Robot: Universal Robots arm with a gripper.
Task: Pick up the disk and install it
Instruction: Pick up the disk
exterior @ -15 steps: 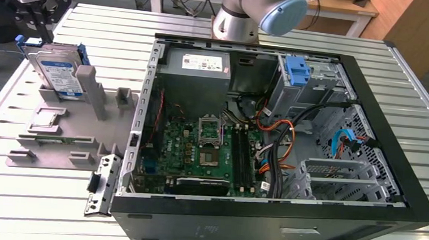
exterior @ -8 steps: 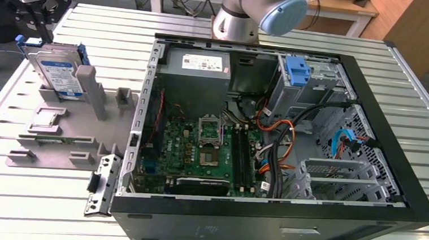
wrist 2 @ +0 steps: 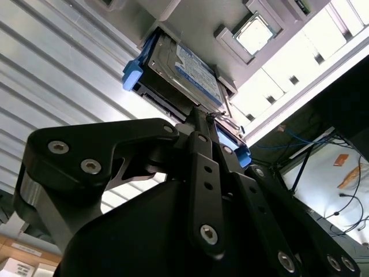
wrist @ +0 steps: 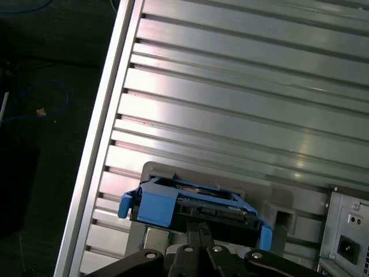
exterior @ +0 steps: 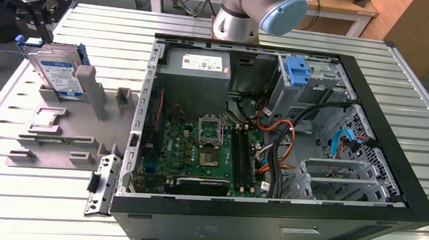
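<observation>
1. The disk (exterior: 55,70) (wrist 2: 187,72) (wrist: 190,202), a flat silver metal hard drive with a white-and-blue label in a bright blue plastic carrier, stands on edge at about ten o'clock in the exterior view.
2. It sits in a slot of a pale grey plastic holder tray (exterior: 54,137), which lies flat on the ribbed aluminium bench (exterior: 34,209).
3. The arm's black jaws hang right at the disk's upper edge. In both wrist views they are drawn together to a thin slit, with nothing between them. We cannot tell whether their tips touch the carrier.
4. At three o'clock from the tray lies the open black computer case (exterior: 267,228). It shows a green motherboard (exterior: 205,147), with a grey power supply box (exterior: 195,68) towards its eleven o'clock. A narrow upright blue plastic bracket (exterior: 297,69) stands towards its one o'clock.
5. We judge the step in hand to be the approach for the pick-up. The disk is in its slot, not yet gripped, and nothing of it is in the case.
6. In our judgement, a hold here calls for jaws spread wider than the disk's thin edge and set squarely across the carrier. The lift out of the slot should then be straight, since a skewed pull could bind the disk against the tray.
</observation>
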